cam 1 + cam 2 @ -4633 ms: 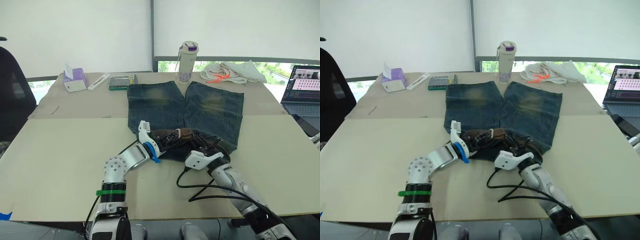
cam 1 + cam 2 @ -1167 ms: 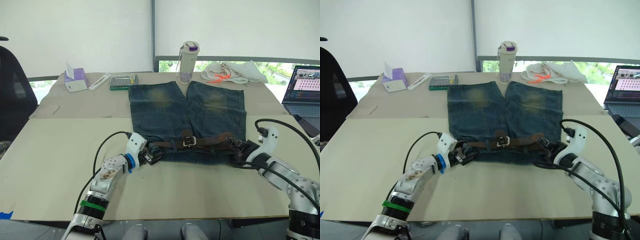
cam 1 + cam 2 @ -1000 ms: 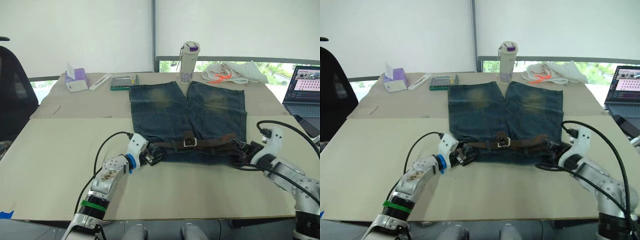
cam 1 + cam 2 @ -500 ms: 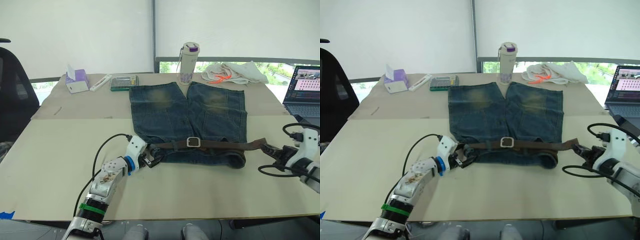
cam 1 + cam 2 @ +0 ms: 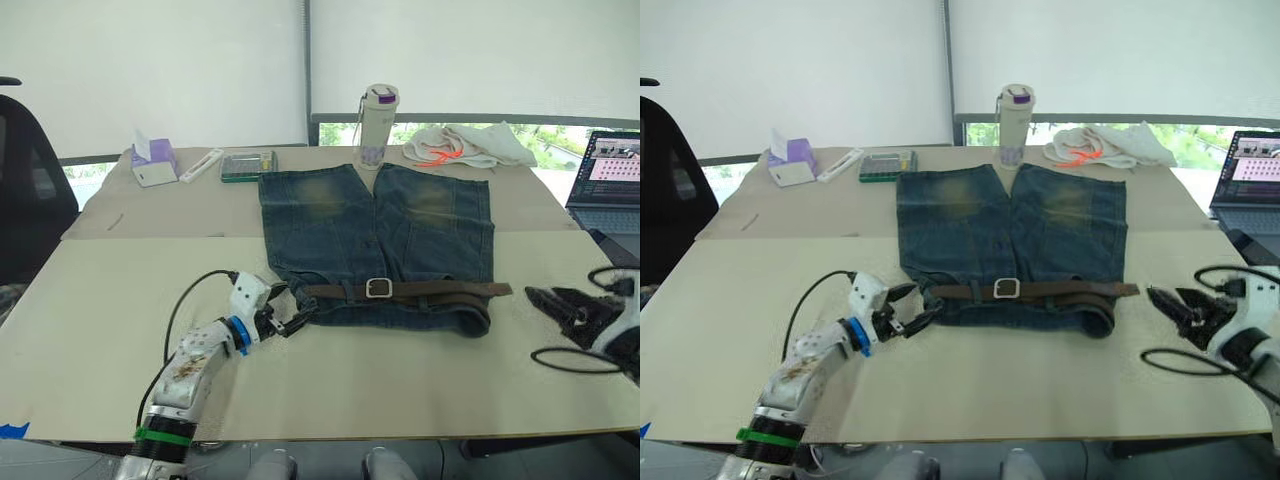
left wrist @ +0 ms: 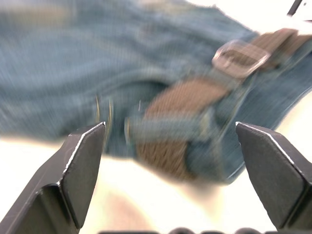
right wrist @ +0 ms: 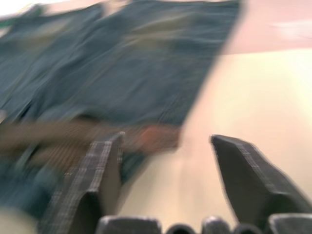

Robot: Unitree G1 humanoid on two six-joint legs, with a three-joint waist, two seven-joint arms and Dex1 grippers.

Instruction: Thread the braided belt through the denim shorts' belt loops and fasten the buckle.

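— Where do things stand?

— The denim shorts (image 5: pixel 375 238) lie flat mid-table, waistband toward the near edge. The braided belt (image 5: pixel 440 291) runs along that waistband, the buckle (image 5: pixel 378 288) at its middle and the free tip poking past the shorts toward the table's right edge. I judge the threading and fastening about finished.

— And your hands?

— My left gripper (image 5: pixel 902 312) sits spread wide and empty, just off the waistband's left corner. My right gripper (image 5: pixel 1173 303) is also parted, holding nothing, apart from the belt tip.

— Next move?

— I'd check that the tip sits under the last of the belt loops (image 6: pixel 165 129), then lift both arms straight away so no finger snags the strap.
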